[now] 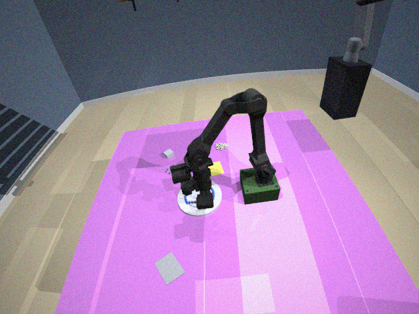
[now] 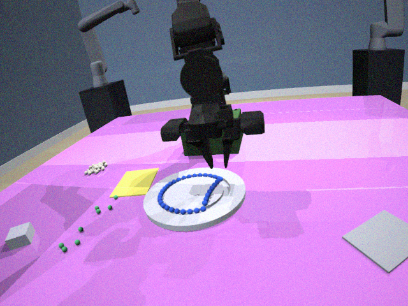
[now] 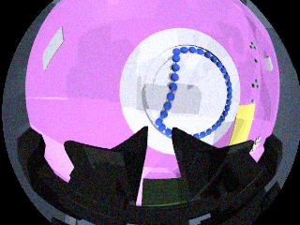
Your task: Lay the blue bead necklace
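Observation:
The blue bead necklace lies on the round white bead board. Most of it follows the ring groove along the left, far and near sides. One stretch cuts straight across the board's middle, inside the groove on the right. My gripper points down a little above the board's far edge, over the necklace's far end. Its fingers stand a narrow gap apart with nothing between them.
A yellow sheet touches the board's left side. Loose green beads, a white bead pile and a grey block lie to the left. A grey sheet lies right. The arm's green base stands behind.

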Tool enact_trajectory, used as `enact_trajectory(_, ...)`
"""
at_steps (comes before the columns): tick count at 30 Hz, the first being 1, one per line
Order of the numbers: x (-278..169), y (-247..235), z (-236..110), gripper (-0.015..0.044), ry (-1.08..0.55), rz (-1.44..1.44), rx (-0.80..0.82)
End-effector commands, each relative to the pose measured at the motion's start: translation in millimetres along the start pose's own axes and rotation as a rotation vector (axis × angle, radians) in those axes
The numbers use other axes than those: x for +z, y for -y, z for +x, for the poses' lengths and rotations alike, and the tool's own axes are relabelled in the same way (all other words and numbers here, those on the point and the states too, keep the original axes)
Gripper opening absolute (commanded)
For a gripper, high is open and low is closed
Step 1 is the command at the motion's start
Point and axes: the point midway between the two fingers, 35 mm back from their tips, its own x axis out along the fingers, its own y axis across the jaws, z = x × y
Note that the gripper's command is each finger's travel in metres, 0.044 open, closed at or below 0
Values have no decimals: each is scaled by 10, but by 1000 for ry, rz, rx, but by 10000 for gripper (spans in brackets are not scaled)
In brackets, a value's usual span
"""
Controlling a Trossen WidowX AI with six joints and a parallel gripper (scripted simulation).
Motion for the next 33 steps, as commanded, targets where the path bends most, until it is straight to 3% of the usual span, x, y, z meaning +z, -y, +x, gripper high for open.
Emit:
enact_trajectory(1,7,0,11,120,2,0,0)
enact_trajectory(28,-31,13,310,120,-9,-8,-6)
enact_trajectory(33,-18,4,287,0,-4,-2,-1)
